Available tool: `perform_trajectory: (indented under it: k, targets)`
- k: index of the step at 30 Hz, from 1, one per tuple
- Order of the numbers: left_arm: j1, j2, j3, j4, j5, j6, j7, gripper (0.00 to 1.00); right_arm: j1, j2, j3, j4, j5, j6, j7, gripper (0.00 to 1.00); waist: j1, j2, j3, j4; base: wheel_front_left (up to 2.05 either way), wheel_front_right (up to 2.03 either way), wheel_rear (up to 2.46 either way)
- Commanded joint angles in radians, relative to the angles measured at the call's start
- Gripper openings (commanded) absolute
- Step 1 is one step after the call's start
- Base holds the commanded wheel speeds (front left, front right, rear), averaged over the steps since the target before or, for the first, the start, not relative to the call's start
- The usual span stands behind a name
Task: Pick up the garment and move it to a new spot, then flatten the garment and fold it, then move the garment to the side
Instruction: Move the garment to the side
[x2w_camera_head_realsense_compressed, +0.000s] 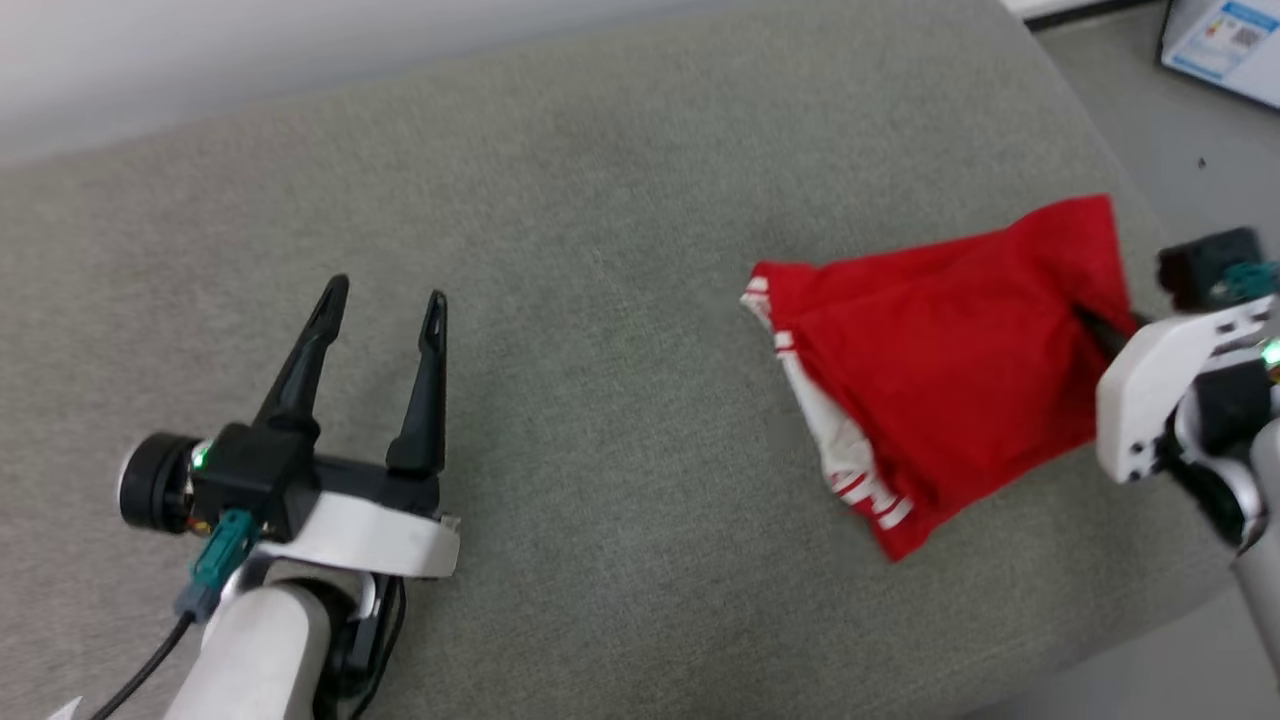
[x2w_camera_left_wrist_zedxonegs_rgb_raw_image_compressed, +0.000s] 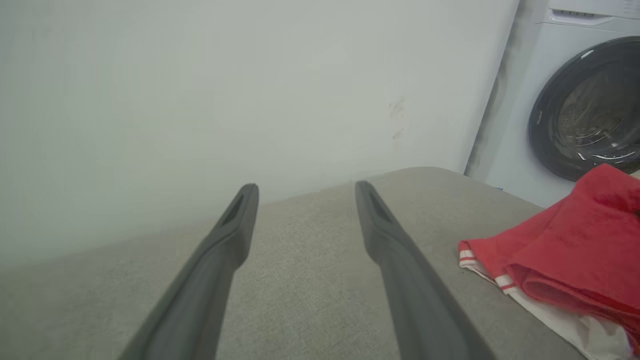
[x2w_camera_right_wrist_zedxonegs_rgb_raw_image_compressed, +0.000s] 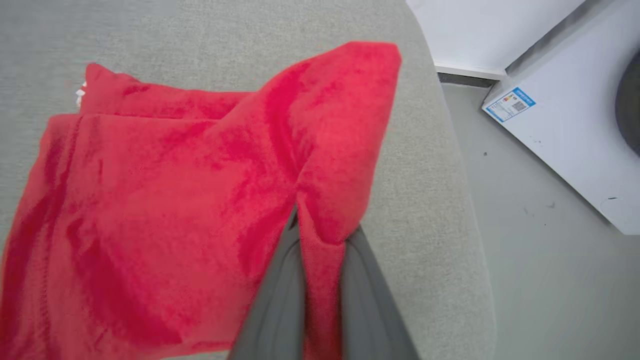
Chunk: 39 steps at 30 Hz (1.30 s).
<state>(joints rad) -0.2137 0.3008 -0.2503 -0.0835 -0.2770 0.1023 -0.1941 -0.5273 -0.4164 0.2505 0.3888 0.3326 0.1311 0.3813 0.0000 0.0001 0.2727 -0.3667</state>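
Right fingers (x2w_camera_right_wrist_zedxonegs_rgb_raw_image_compressed: 280, 300): pressed together on a fold of red cloth, which comes up between the two dark pads. The right gripper (x2w_camera_right_wrist_zedxonegs_rgb_raw_image_compressed: 320, 227) pinches the garment (x2w_camera_right_wrist_zedxonegs_rgb_raw_image_compressed: 175, 200) at its right edge, just below a raised corner.

From the head view, the right gripper (x2w_camera_head_realsense_compressed: 1092, 325) reaches in from the right side and its fingertips are buried in the cloth. The garment (x2w_camera_head_realsense_compressed: 930, 370) sits at the right end of the grey padded surface (x2w_camera_head_realsense_compressed: 600, 250), close to its rounded right edge.

We read it as a folded bundle, red side up. Its long axis runs left to right, tilted a little toward the far side at the right end. The pinched right end peaks higher. The left end lies flat on the padding and shows white sleeve cloth with red-and-white striped trim along the left and near edge.

Left fingers (x2w_camera_head_realsense_compressed: 430, 380): spread wide, nothing between them. The left gripper (x2w_camera_head_realsense_compressed: 385, 295) is over the near left part of the surface, pointing toward the far side, well apart from the garment.

Along the left gripper (x2w_camera_left_wrist_zedxonegs_rgb_raw_image_compressed: 306, 187) we see bare padding, with the garment (x2w_camera_left_wrist_zedxonegs_rgb_raw_image_compressed: 565, 250) off to the right.

Further out: a pale wall (x2w_camera_left_wrist_zedxonegs_rgb_raw_image_compressed: 200, 100) is behind the surface, a white washing machine (x2w_camera_left_wrist_zedxonegs_rgb_raw_image_compressed: 575, 100) with a dark round door stands beyond the garment, and there is grey floor (x2w_camera_right_wrist_zedxonegs_rgb_raw_image_compressed: 525, 275) to the right of the padding.
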Motion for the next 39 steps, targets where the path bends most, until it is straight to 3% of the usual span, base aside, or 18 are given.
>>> perform_trajectory:
  k: [1, 7, 14, 16, 17, 27, 33, 39]
  targets:
    - [-0.036, 0.015, -0.011, -0.017, 0.015, -0.015, 0.014, 1.00, -0.050, -0.014, -0.028, 0.038, -0.029, -0.001, -0.050, 0.00, 0.0000, -0.0001, 0.097, -0.038, 0.00, 0.00, 0.00]
    - [-0.131, 0.034, -0.052, -0.070, 0.048, -0.048, 0.060, 1.00, -0.156, -0.040, -0.177, 0.204, -0.106, -0.001, -0.177, 0.00, 0.0000, -0.0001, 0.211, 0.001, 0.00, 0.00, 0.00]
    - [-0.189, 0.062, -0.069, -0.127, 0.073, -0.066, 0.103, 1.00, -0.241, -0.003, -0.312, 0.375, -0.183, -0.001, -0.292, 0.00, 0.0000, -0.0001, 0.303, 0.027, 0.00, 0.00, 0.00]
    - [-0.194, 0.068, -0.072, -0.136, 0.075, -0.068, 0.110, 1.00, -0.254, 0.017, -0.350, 0.430, -0.220, -0.001, -0.314, 0.85, 0.0000, -0.0001, 0.316, 0.031, 0.00, 0.00, 0.00]
    - [-0.197, 0.069, -0.074, -0.137, 0.076, -0.069, 0.112, 1.00, -0.259, 0.022, -0.368, 0.460, -0.239, -0.001, -0.320, 1.00, 0.0000, -0.0001, 0.319, 0.034, 0.00, 0.00, 0.00]
    - [-0.163, 0.050, -0.074, -0.097, 0.045, -0.056, 0.079, 1.00, -0.277, 0.045, -0.519, 0.586, -0.403, -0.001, -0.465, 1.00, 0.0000, -0.0001, 0.240, 0.028, 0.00, 0.00, 0.00]
    - [-0.091, 0.023, -0.060, -0.048, 0.010, -0.027, 0.032, 1.00, -0.217, 0.098, -0.497, 0.541, -0.456, -0.001, -0.525, 1.00, 0.0000, -0.0001, 0.126, 0.031, 0.00, 0.00, 0.00]
    - [-0.029, -0.011, -0.049, -0.003, -0.022, 0.002, -0.005, 1.00, -0.108, 0.172, -0.448, 0.454, -0.419, -0.001, -0.550, 1.00, 0.0000, -0.0001, 0.034, 0.065, 0.00, 0.00, 0.00]
